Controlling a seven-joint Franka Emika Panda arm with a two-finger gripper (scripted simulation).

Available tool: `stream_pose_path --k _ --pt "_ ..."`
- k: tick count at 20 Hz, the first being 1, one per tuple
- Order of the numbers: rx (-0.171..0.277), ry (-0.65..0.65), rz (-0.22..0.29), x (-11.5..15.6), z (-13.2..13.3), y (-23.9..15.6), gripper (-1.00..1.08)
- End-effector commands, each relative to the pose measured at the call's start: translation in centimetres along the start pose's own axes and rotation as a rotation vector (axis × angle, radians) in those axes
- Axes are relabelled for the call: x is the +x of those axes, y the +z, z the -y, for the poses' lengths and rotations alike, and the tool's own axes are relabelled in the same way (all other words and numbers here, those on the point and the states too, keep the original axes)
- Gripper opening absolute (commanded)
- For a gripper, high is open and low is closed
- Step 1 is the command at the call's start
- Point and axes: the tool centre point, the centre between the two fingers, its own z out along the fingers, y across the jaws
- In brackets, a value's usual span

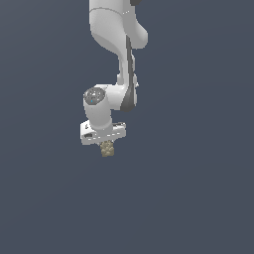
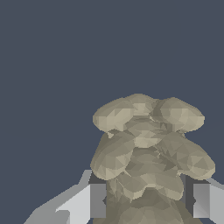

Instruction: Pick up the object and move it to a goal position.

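Observation:
The object [image 1: 107, 148] is a small tan-beige block with a bumpy, pebbled surface. In the exterior view it hangs just below the white hand of my arm, near the middle of the picture. My gripper [image 1: 106, 146] is shut on it. In the wrist view the object [image 2: 148, 153] fills the lower middle, and my two grey fingers [image 2: 97, 200] press against its sides. My gripper [image 2: 148, 201] holds its near end; the far end sticks out past the fingertips. Whether the object touches the ground cannot be told.
A plain dark blue-grey surface [image 1: 198, 198] fills both views. The white arm [image 1: 119, 49] comes down from the top of the exterior view. No other thing shows.

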Motion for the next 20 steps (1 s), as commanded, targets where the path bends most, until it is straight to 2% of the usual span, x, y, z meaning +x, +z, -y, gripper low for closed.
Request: stream_pose_path --k 1,11,20 --pt "0.000 0.000 0.001 0.0 0.0 0.1 -1.00" --pt "0.000 0.000 0.000 0.1 0.5 -0.9 -1.00" --pt "-0.001 0.000 0.000 0.5 3.1 -6.1 -1.00"
